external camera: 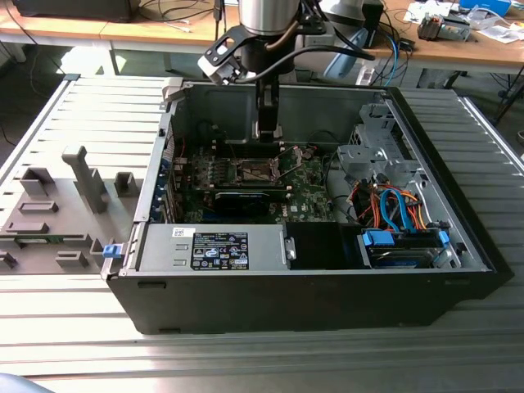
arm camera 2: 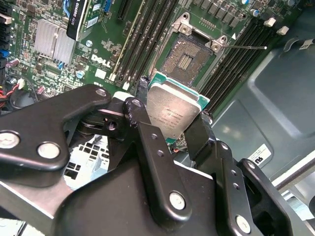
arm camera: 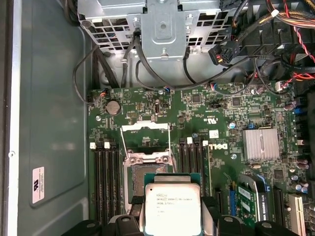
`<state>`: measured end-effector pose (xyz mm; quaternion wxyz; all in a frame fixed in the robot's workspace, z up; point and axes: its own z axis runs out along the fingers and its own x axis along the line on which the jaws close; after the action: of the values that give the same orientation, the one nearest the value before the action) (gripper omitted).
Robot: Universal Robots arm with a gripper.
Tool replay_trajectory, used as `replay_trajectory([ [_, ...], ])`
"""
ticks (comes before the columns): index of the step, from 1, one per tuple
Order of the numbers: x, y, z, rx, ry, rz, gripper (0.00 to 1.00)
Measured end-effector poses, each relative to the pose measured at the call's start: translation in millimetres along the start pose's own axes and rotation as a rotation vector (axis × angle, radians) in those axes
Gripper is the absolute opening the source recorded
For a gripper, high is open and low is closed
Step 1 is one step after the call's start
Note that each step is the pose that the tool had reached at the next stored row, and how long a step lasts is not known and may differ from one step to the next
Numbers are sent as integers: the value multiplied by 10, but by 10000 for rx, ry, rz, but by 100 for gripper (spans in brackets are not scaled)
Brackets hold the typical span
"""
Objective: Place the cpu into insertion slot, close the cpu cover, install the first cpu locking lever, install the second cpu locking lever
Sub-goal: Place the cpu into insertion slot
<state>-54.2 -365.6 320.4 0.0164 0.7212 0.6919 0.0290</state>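
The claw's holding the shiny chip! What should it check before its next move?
1. Grip: the claw is shut on the cpu at two opposite edges. Ok.
2. The insertion slot is empty, contacts bare. Ok.
3. The cpu cover is swung open off the slot. Ok.
4. One locking lever sticks out sideways, released. Ok.
5. Chip turned the right way round for the slot: cannot tell.

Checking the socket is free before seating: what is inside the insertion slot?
In the second wrist view the insertion slot shows a bare contact field, nothing in it. The cpu, clamped in the gripper, hides its near edge.
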Motion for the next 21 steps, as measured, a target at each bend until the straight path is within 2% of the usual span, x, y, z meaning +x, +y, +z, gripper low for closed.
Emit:
replay_trajectory([
  [5,-1,-6,10,0,0,0,54],
  [7,-2,-26,45,0,0,0,54],
  [21,-3,-36,93,0,0,0,54],
])
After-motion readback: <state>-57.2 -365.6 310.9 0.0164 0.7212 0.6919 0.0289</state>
